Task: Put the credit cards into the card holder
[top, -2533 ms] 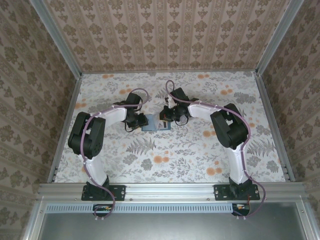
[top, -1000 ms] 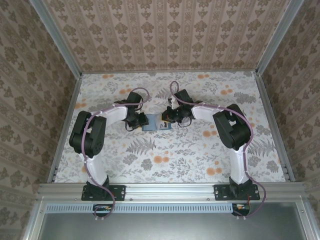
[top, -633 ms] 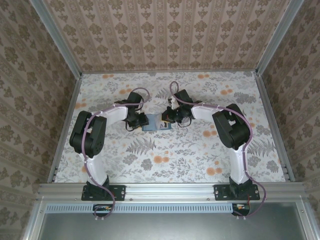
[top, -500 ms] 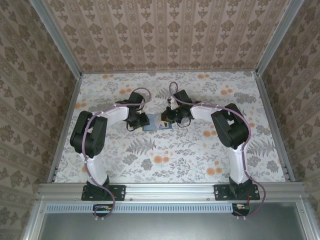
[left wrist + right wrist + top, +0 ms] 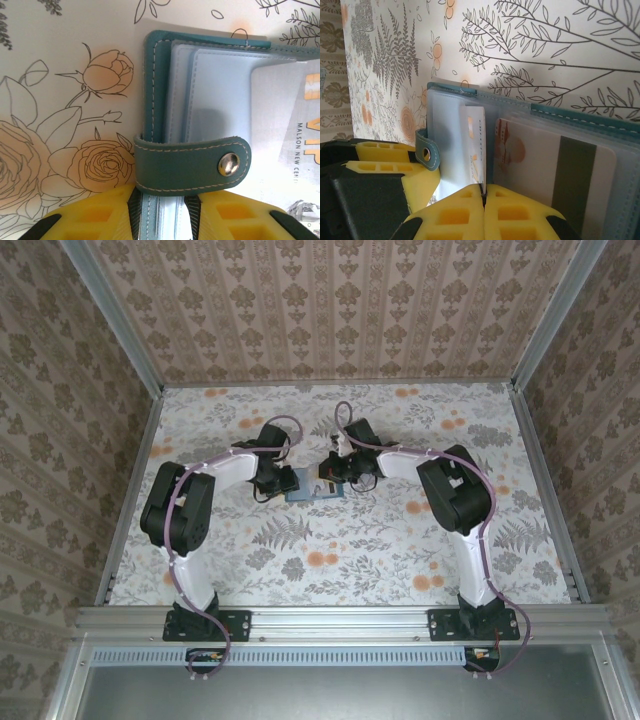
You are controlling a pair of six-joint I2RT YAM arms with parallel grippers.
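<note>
Teal card holder (image 5: 305, 493) lies open in the middle of the table (image 5: 400, 550), its left edge held down by the left gripper (image 5: 161, 212), I think to steady it, while the right gripper (image 5: 483, 197), fingers closed on a white credit card (image 5: 476, 131), stands it in a pocket.

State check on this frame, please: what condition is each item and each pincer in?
card holder: open, one edge held down.
snap strap: unfastened, folded across the sleeves.
pale card: pinched, upright on edge between the sleeves.
striped card: already tucked into the card holder.
left pincer: part open on the card holder.
right pincer: shut on the pale card.
</note>
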